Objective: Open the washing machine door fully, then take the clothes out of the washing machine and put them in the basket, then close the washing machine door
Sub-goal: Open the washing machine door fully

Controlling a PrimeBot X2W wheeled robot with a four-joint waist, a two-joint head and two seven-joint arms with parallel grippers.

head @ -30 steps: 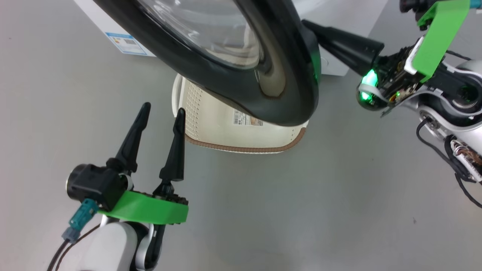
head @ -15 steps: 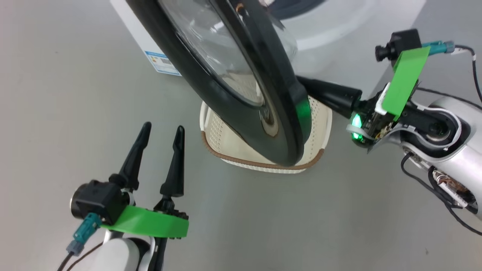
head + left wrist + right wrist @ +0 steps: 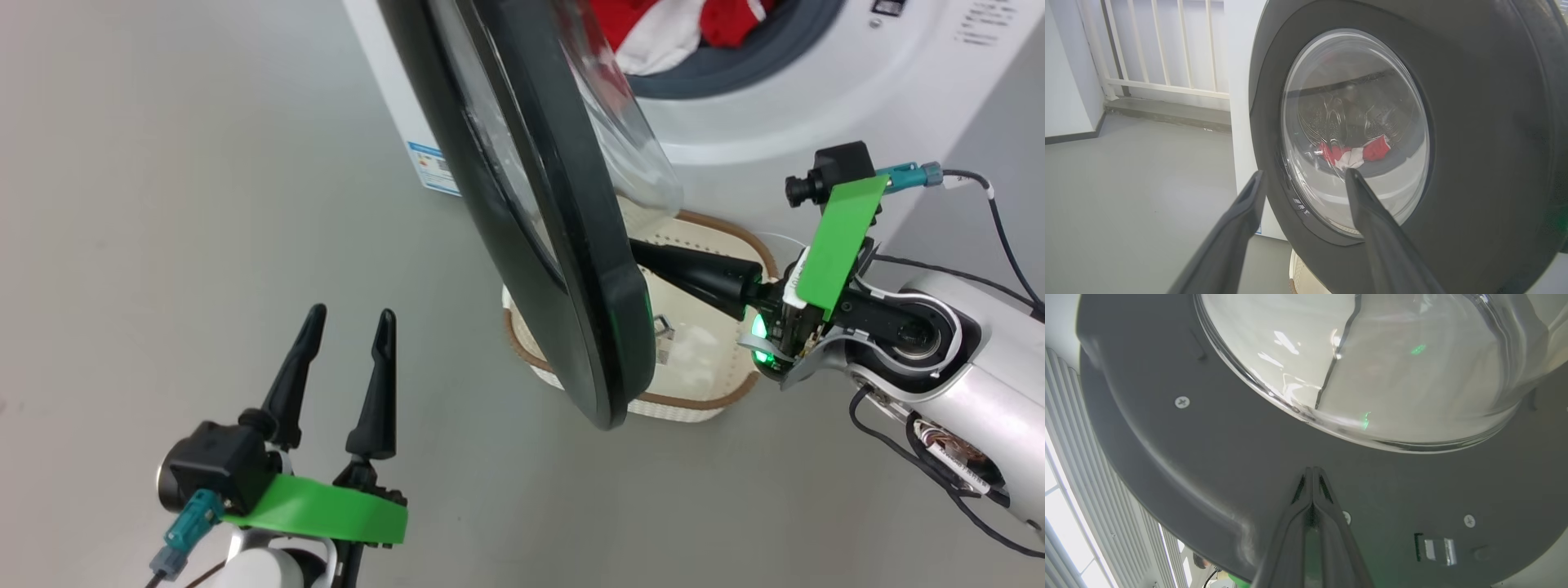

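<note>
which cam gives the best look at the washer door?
Left wrist view: the door faces it, round window whole, most of the black rim. Head view sees it almost edge-on from above. Right wrist view is a close-up of its inner side and bulging glass.

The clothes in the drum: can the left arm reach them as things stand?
Probably not. The partly open washing machine door stands between the open left gripper and the clothes; in its wrist view they show through the door glass. It needs swinging wider first.
</note>
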